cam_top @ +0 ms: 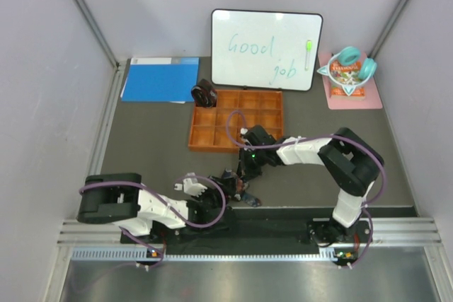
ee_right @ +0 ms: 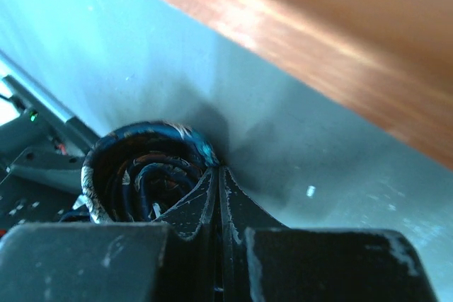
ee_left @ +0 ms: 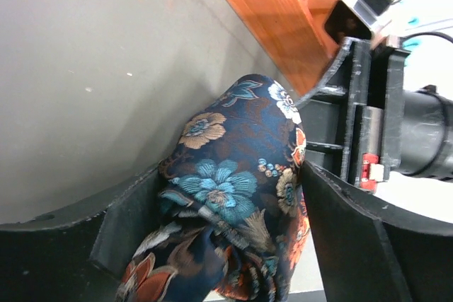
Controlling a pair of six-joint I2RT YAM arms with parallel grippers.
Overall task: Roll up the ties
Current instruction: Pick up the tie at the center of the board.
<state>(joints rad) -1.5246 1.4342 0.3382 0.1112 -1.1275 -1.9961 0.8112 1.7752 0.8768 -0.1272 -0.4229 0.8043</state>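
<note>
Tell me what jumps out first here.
A floral tie, rolled into a coil, sits between the fingers of the left gripper near the table's front, with the tip of the shut right gripper at its edge. Behind it lies an orange tray, and at the back a whiteboard reads "Good job".

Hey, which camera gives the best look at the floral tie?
The left wrist view: the floral tie sits close up, print sharp. The right wrist view shows its coil end-on, blurred; the top view shows only a small dark bundle.
</note>
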